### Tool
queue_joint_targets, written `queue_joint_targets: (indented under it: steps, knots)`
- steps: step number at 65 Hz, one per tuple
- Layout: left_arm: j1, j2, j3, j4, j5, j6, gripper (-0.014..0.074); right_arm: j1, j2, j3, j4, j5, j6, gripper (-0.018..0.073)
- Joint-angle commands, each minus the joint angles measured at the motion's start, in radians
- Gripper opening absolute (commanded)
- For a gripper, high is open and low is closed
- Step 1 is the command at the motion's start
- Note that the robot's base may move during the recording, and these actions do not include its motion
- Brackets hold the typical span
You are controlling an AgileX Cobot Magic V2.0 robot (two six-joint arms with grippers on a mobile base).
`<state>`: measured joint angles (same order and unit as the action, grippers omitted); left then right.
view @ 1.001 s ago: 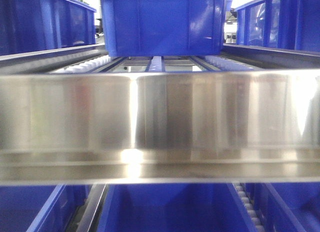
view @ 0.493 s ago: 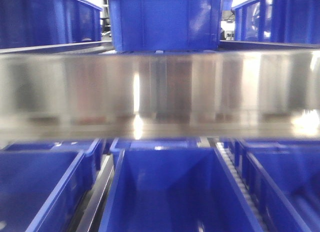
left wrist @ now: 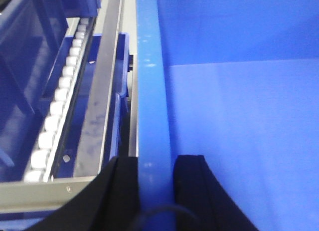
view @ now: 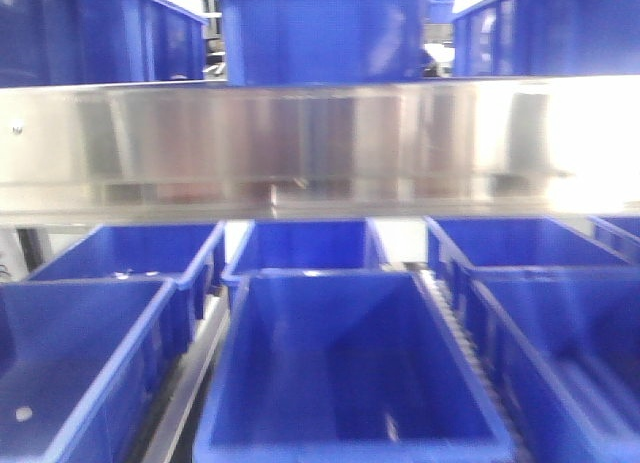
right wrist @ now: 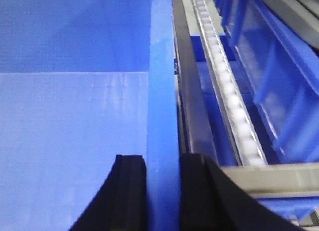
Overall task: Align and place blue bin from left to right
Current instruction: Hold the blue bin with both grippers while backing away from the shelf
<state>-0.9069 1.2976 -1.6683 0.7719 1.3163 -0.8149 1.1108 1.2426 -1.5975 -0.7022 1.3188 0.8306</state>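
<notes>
The blue bin (view: pixel 340 363) shows only as a strip along the top edge of the front view. My left gripper (left wrist: pixel 154 162) is shut on the bin's left wall rim (left wrist: pixel 148 76), one black finger outside and one inside. In the same way my right gripper (right wrist: pixel 163 162) is shut on the right wall rim (right wrist: pixel 162 66). Neither gripper shows in the front view.
A steel shelf beam (view: pixel 300 143) crosses below the bin, with more blue bins (view: pixel 320 33) on the level above it. Blue bins stand to the left (view: pixel 80 363), to the right (view: pixel 560 343) and behind (view: pixel 305 245). Roller tracks (left wrist: pixel 57 106) (right wrist: pixel 224 86) and metal rails run along both sides.
The steel beam has climbed from mid-frame to the upper part of the front view. The lower level's bins have come into sight below it.
</notes>
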Motion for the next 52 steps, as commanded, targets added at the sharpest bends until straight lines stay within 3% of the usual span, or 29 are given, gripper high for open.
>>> queue_joint_targets:
  steps: [1,52]
  knots:
    - [-0.032,0.002,-0.007,-0.045,-0.095,0.001,-0.0111,0.025,0.003,-0.006,0.044,-0.098,-0.004,-0.0079]
    - [-0.032,0.002,-0.007,-0.045,-0.095,0.001,-0.0111,0.025,0.003,-0.006,0.044,-0.098,-0.004,-0.0079]
